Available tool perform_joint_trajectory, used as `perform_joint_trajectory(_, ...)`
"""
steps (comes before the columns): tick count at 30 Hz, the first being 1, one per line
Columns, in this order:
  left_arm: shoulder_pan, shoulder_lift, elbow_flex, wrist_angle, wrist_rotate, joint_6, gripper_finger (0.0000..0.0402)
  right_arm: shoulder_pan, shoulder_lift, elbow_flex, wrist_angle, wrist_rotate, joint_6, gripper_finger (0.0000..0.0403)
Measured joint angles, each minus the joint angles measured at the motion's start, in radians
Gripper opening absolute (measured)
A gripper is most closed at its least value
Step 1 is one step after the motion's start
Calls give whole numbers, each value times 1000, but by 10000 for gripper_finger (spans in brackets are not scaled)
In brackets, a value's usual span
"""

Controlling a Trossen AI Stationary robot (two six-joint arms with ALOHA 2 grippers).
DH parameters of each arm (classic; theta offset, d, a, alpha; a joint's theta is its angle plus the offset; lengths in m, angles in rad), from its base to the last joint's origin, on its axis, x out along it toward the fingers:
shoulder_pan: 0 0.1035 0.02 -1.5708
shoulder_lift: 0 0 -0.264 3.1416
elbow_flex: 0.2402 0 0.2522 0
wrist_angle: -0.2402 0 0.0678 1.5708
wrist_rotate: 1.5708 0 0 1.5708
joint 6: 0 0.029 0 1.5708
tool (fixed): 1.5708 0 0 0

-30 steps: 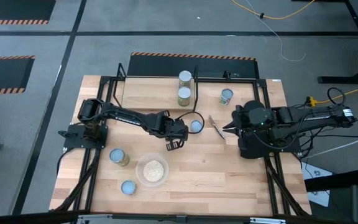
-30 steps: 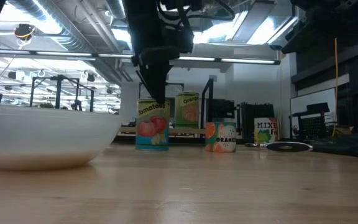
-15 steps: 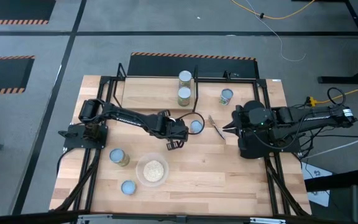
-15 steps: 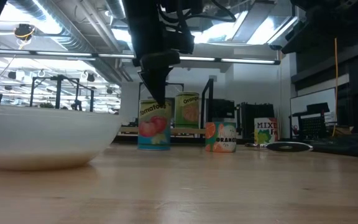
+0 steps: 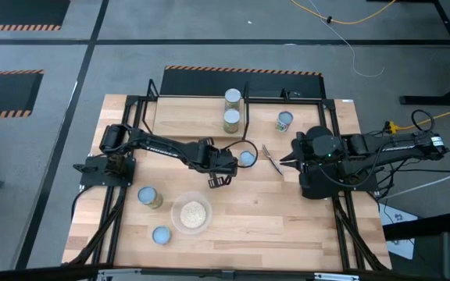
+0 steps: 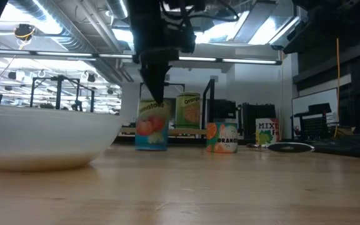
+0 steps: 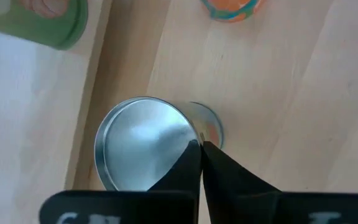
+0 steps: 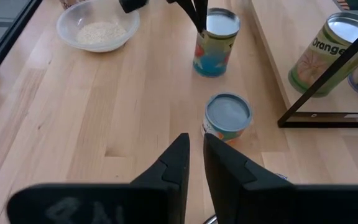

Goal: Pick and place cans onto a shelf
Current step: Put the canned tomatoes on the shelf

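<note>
A tomato-label can (image 6: pixel 152 127) with a silvery top (image 7: pixel 143 143) stands on the table just in front of the shelf (image 5: pixel 190 117). My left gripper (image 7: pixel 200 147) is shut, with its fingertips at that can's top rim. Two cans (image 5: pixel 232 97) (image 5: pixel 231 120) stand on the shelf board. Another can (image 8: pixel 227 115) with a pale blue top sits on the table in front of my right gripper (image 8: pixel 195 149), which waits at the table's right, fingers slightly apart, touching nothing. Two more cans (image 5: pixel 149 197) (image 5: pixel 161 235) stand at the near left. My left gripper has its shut fingertips (image 8: pixel 199 20) against the top rim (image 7: pixel 194 134) of the tomato can, on the side toward the near edge. The fingers slant down from the table's left. Nothing shows between them. The can's base stays on the table.
A clear bowl of pale grain (image 5: pixel 191 214) sits near the front, left of centre. The shelf's black posts (image 8: pixel 328 68) stand close to the tomato can. Bare wood lies between the bowl and my right arm (image 5: pixel 342 152).
My left gripper has shut its fingers at the tomato can's rim while staying in place. The can has shifted a little on the table, toward the left in the low view.
</note>
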Motion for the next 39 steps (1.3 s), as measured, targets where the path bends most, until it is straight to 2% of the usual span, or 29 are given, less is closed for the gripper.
perform_joint_trajectory(3, 1, -1, 58, -24, -3, 27, 1, 0, 0, 0, 0, 0, 0, 53)
perform_joint_trajectory(10, 48, -1, 230, -205, -16, 86, 1, 0, 0, 0, 0, 0, 0, 53)
perform_joint_trajectory(16, 125, -2, 359, -341, -90, 147, 0, 0, 0, 0, 1, 0, 0, 53)
perform_joint_trajectory(24, 283, -29, 403, -481, -121, 207, 0, 0, 0, 0, 3, 0, 0, 53)
perform_joint_trajectory(31, 428, -112, 313, -500, -195, 211, 0, 0, 0, 0, 3, 0, 0, 53)
perform_joint_trajectory(35, 516, -204, 131, -420, -200, 244, 0, 0, 0, 1, 3, 0, 0, 53)
perform_joint_trajectory(39, 604, -316, -77, -206, -145, 329, 0, 0, 0, 1, 3, 0, 0, 53)
